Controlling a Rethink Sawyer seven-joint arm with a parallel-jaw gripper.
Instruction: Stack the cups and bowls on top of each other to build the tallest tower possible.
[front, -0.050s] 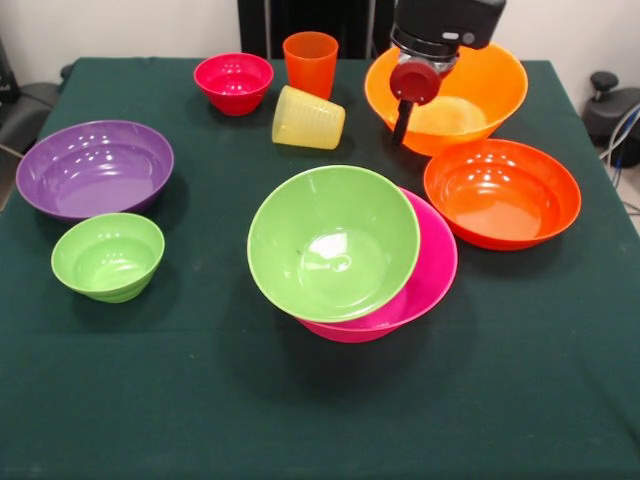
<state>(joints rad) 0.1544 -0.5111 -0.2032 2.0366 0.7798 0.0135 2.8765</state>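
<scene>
Items I log on the dark green cloth-covered table:

- Centre: medium green plastic bowl, tilted, in the large pink plastic bowl.
- Right edge: orange-red plastic bowl; yellow-orange plastic bowl behind it.
- Left edge: purple plastic bowl; small green plastic bowl before it.
- Far edge: small red plastic bowl; right of it, upright orange ribbed tumbler; before that, toppled yellow ribbed tumbler.

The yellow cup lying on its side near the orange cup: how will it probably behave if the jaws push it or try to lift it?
The yellow cup lies on its side, so a push would probably roll it in a curve, since it tapers. It looks like thin translucent plastic, likely light. Its ribbed wall may help grip.
</scene>
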